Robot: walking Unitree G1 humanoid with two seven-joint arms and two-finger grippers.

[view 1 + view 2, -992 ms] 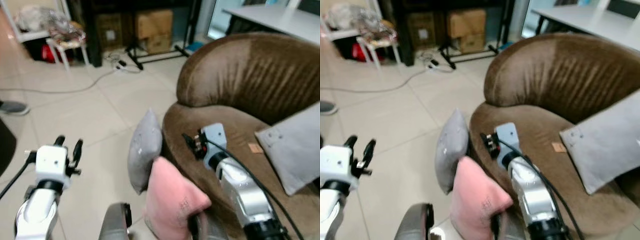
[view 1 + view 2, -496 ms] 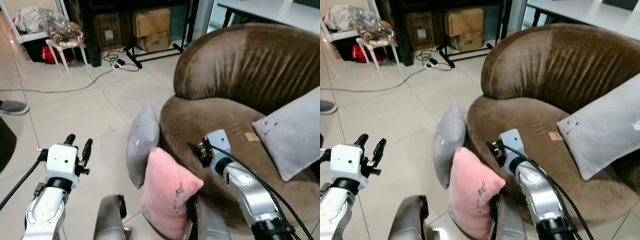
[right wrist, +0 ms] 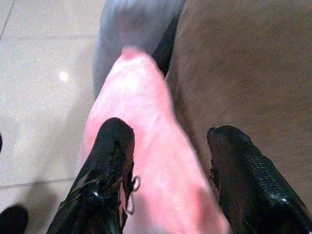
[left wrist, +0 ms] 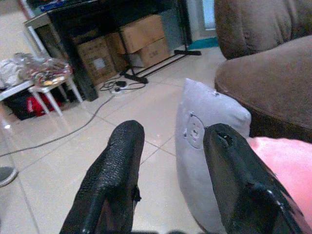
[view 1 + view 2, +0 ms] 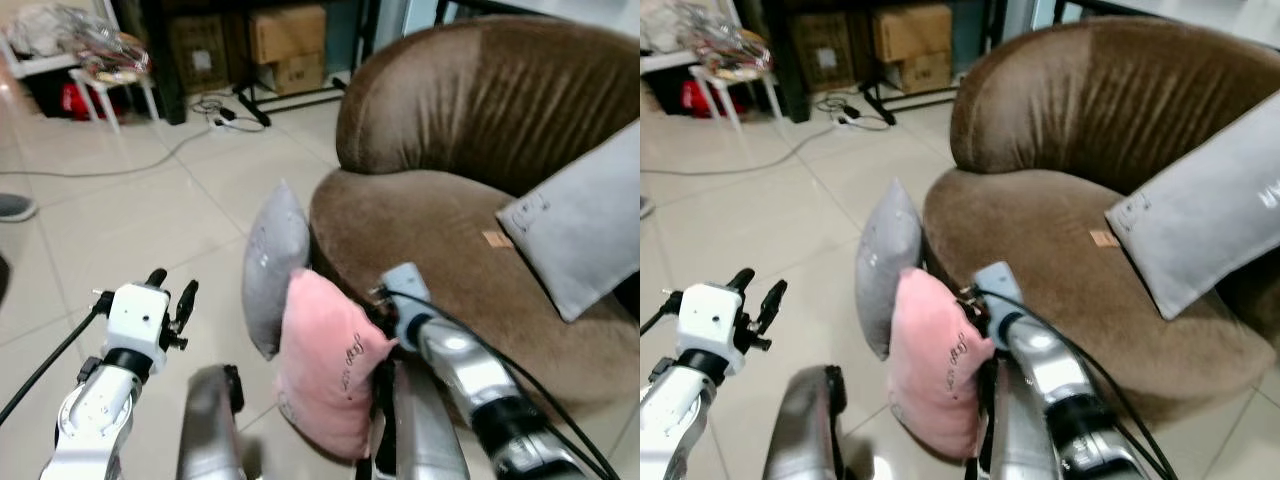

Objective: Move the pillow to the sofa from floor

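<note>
- pink pillow [image 5: 325, 365] is standing on edge on the floor [image 5: 150, 230], leaning against the sofa [image 5: 450, 230] front, w/ a grey pillow [image 5: 272, 265] right behind it, touching, also on the floor
- right claw [image 3: 163, 165] is spread wide over the pink pillow's top edge. One finger sits on the floor-side face, the other is over on the sofa side. Released, not pinching anything yet afaict
- left claw [image 4: 170, 161] is spread open too, holding nothing, hovering over the floor to the left, pointing toward the grey pillow
- risk 1: the pillow is soft and fat, so if the right claw closes only on the top corner it'll prob just pinch fabric and the thing sags or slips out on the lift
- risk 2: the sofa-side finger looks v close to the seat front, so it could snag the upholstery instead of going down behind the pillow
- risk 3: pushing down on the top edge could tip the pillow flat onto the floor or shove it into the grey one
- risk 4: there's already a grey cushion [image 5: 580, 230] leaning on the sofa back, so dropping the pink one near the seat edge might let it roll back off
- IMO go deeper before closing
</note>
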